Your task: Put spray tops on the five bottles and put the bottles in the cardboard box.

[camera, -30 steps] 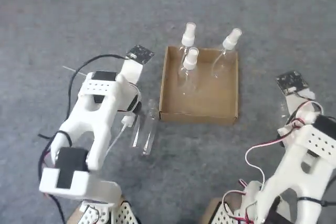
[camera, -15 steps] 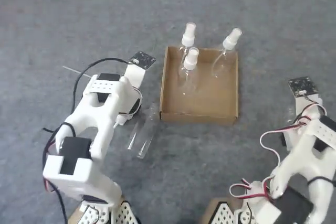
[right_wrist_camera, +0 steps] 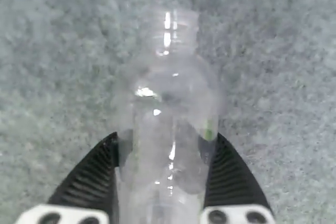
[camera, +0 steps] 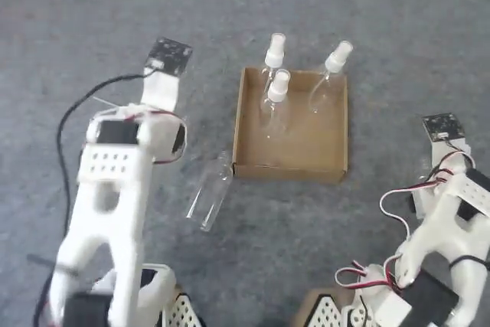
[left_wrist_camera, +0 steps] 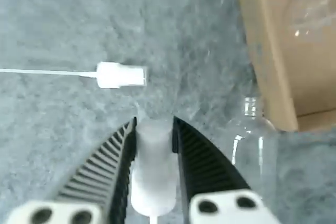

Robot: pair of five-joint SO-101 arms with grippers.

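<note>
My left gripper (left_wrist_camera: pixel 154 123) is shut on a white spray top (left_wrist_camera: pixel 154 171), held above the carpet. A second spray top (left_wrist_camera: pixel 121 74) with a long thin tube lies on the carpet beyond it. A clear bottle (camera: pixel 209 193) without a top lies on its side by the near left corner of the cardboard box (camera: pixel 243 135). Three bottles with spray tops (camera: pixel 277 89) stand in or against the box. At the right of the table, my right gripper (right_wrist_camera: pixel 164 140) is shut on another clear, topless bottle (right_wrist_camera: pixel 168 93).
Grey carpet covers the whole table. The left arm (camera: pixel 111 189) rises tall at the left; the right arm (camera: pixel 452 204) sits low at the right edge. Open carpet lies between the box and the right arm.
The left arm has risen and swung left and away from the lying bottle, carrying the spray top. The right arm came down a little at first, then kept still.
</note>
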